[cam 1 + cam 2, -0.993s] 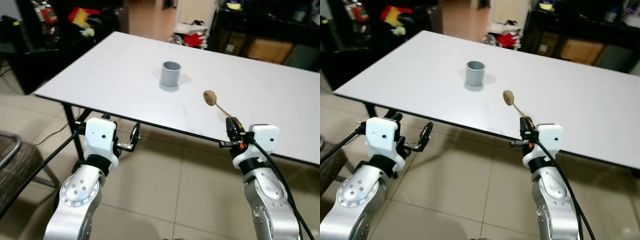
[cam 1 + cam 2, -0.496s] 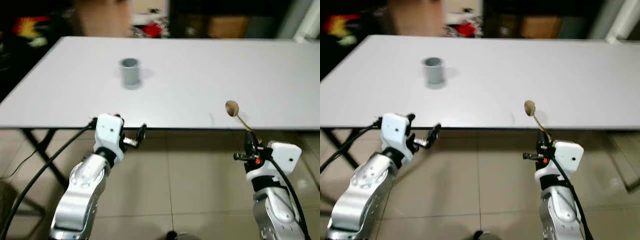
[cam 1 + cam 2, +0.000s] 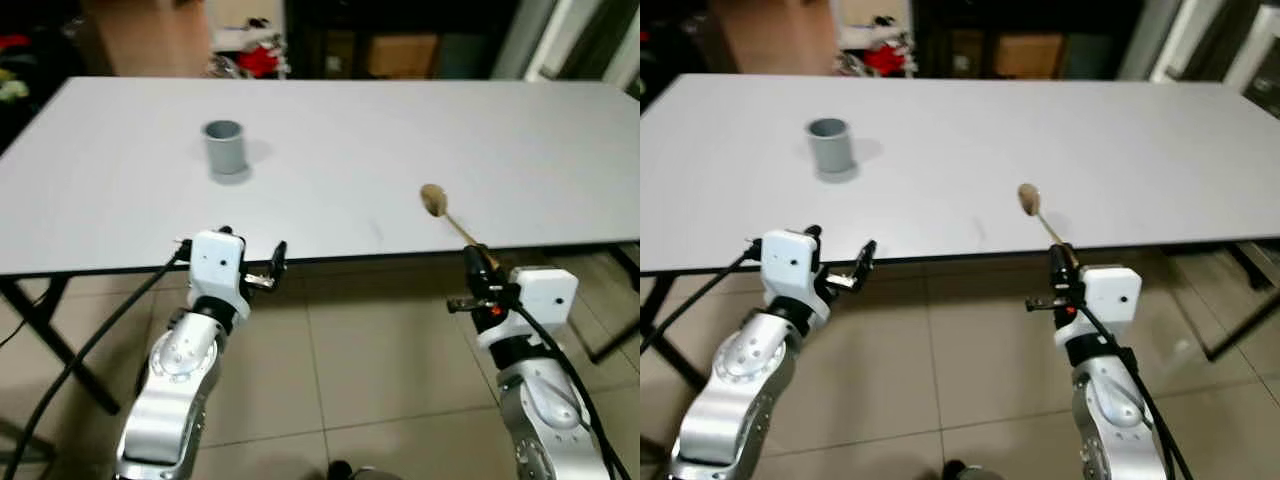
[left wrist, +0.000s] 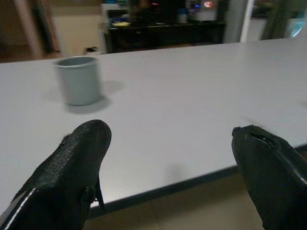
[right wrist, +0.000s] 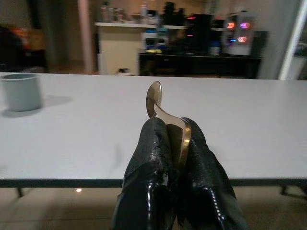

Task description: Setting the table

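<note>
Item one, my right claw [image 3: 478, 262]: fingers clamped together on the handle of a gold spoon [image 3: 444, 211], held just off the near edge of the white worktop [image 3: 400, 130], the spoon's bowl raised and reaching over the worktop's near right part. Item two, my left claw [image 3: 268, 268]: fingers [image 4: 79, 158] spread wide apart and holding nothing, level with the worktop's near edge on the left, pointing across it. Item three, a grey cup [image 3: 223, 147]: upright on the worktop's far left part, well apart from both claws and from the spoon.
</note>
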Available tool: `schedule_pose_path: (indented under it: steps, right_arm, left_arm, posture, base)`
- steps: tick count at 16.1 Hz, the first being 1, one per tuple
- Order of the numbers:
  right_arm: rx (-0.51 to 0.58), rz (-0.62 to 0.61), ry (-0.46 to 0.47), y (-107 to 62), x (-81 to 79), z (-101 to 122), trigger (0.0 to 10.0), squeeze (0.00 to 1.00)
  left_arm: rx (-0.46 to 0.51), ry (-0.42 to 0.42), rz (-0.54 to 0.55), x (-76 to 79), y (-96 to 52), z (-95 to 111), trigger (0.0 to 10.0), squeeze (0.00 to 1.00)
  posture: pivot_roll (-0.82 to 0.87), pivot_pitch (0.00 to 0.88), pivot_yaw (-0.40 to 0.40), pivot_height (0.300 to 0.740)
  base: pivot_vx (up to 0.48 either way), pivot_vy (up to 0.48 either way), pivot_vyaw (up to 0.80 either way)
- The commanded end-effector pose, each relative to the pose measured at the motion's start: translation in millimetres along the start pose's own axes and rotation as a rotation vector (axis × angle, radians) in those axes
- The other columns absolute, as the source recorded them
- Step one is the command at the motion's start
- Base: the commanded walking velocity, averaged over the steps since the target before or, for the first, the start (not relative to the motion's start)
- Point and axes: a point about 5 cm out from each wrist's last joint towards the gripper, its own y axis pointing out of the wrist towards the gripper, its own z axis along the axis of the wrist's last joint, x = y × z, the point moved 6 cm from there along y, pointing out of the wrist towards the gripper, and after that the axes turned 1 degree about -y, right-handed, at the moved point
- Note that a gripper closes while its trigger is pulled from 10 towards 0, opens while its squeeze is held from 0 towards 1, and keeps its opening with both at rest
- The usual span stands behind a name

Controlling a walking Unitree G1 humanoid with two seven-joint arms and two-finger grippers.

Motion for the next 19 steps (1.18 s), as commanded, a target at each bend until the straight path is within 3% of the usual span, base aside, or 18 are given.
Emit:
schedule_pose_path:
  steps: [1,6,8,19]
  right_arm:
    - [0.011,0.015,-0.007,2.6,-2.7,3,10.0,0.0]
    - [0.0,0.042,-0.029,4.5,-7.9,1,10.0,0.0]
    - [-0.001,0.029,0.01,2.2,-6.3,1,10.0,0.0]
    - [-0.024,0.026,0.018,-1.5,-7.3,-4,10.0,0.0]
  left_arm:
    - [0.031,0.013,0.02,-5.2,2.0,8,10.0,0.0]
    - [0.07,0.027,0.007,-9.2,7.5,18,10.0,0.0]
    - [0.074,0.027,0.004,-11.3,8.5,20,10.0,0.0]
    - [0.055,0.011,-0.043,-5.9,5.8,14,10.0,0.0]
  posture:
    - [0.02,0.0,-0.031,0.74]
    - [0.02,0.0,-0.029,0.74]
    - [0.01,0.0,-0.023,0.74]
    - [0.01,0.0,-0.014,0.74]
  base:
    - [0.0,0.0,0.0]
    - [0.312,0.0,0.0]
    - [0.343,0.0,0.0]
    - [0.327,0.0,0.0]
